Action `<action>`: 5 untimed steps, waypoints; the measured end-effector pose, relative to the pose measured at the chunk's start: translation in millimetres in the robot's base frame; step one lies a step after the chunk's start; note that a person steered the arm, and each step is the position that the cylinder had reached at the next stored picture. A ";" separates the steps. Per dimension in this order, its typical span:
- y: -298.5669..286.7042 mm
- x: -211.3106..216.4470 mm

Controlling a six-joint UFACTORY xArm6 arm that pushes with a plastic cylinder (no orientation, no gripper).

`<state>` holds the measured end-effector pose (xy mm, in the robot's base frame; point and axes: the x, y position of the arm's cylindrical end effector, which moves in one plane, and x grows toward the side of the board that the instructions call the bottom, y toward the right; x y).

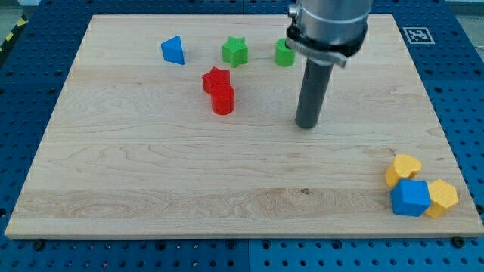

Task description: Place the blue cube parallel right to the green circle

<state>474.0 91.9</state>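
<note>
The blue cube (pixel 410 197) sits near the board's lower right corner, touching a yellow heart-like block (pixel 403 168) above it and a yellow hexagonal block (pixel 442 198) on its right. The green circle (pixel 283 53) stands near the view's top, partly hidden behind the arm. My tip (pixel 306 125) rests on the board at the middle, below the green circle and far up-left of the blue cube. It touches no block.
A green star (pixel 235 51) lies left of the green circle. A blue triangular block (pixel 173 51) is at the top left. A red star (pixel 215 78) and a red cylinder (pixel 222 100) touch each other left of my tip. The wooden board (pixel 151 174) ends in blue table all around.
</note>
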 end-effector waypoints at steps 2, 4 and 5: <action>7.3 90.3; 46.7 144.6; 109.7 143.8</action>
<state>617.8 201.6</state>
